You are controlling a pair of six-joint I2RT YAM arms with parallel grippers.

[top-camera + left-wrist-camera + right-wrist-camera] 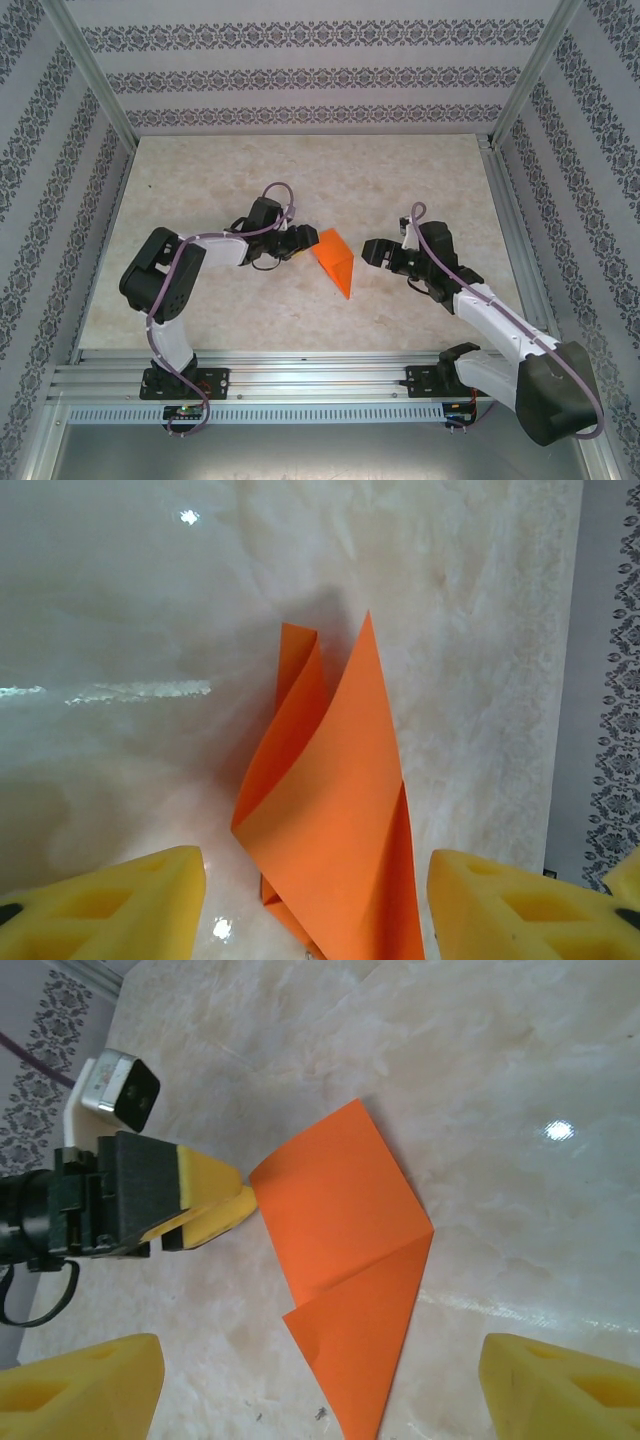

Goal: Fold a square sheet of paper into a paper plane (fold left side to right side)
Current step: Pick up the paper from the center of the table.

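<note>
The square sheet of paper (336, 262) is bright orange and lies mid-table, creased into a pointed shape like a paper plane, tip toward the arms. My left gripper (303, 243) is at its left corner. In the left wrist view a flap of the paper (330, 810) stands raised between the yellow fingers (110, 910), and the left gripper (315, 920) is open with gaps on both sides. My right gripper (368, 252) hangs open just right of the paper. In the right wrist view the paper (345, 1230) lies ahead of the right gripper (320, 1400), with the left gripper's fingers (210, 1205) at its corner.
The marble-look tabletop (300, 180) is bounded by patterned walls (300, 80) and an aluminium rail (320, 365) along the near edge, where both arm bases are bolted. The left arm's wrist camera (115, 1090) sits above its fingers.
</note>
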